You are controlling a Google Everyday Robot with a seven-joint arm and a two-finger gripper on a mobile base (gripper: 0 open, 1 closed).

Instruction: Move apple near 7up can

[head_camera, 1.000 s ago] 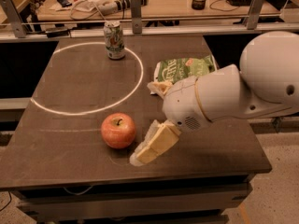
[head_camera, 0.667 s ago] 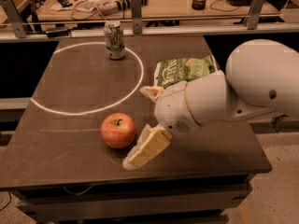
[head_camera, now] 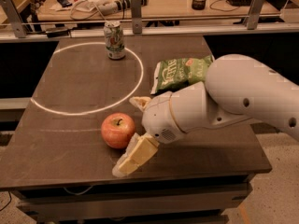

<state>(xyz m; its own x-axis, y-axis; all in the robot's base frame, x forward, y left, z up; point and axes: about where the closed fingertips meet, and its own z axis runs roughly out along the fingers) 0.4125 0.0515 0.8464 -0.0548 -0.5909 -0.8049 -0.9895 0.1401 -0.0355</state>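
Observation:
The red-orange apple (head_camera: 117, 129) sits on the dark table (head_camera: 70, 92) near its front, just outside a white circle line. The 7up can (head_camera: 114, 40) stands upright at the far side of the table, inside the circle. My gripper (head_camera: 126, 135) comes in from the right at table height. It is open, with one pale finger (head_camera: 139, 101) behind the apple and the other finger (head_camera: 134, 155) in front of it. The apple lies partly between them. The white arm (head_camera: 233, 97) covers the table's right side.
A green chip bag (head_camera: 180, 71) lies right of the circle, just behind my arm. A white circle line (head_camera: 88, 108) is drawn on the table. A cluttered desk with metal posts (head_camera: 135, 6) runs behind the table. The table's front edge is close to the apple.
My arm has moved left toward the apple. The fingers, which were right of the apple, now flank it. The apple and can have not moved.

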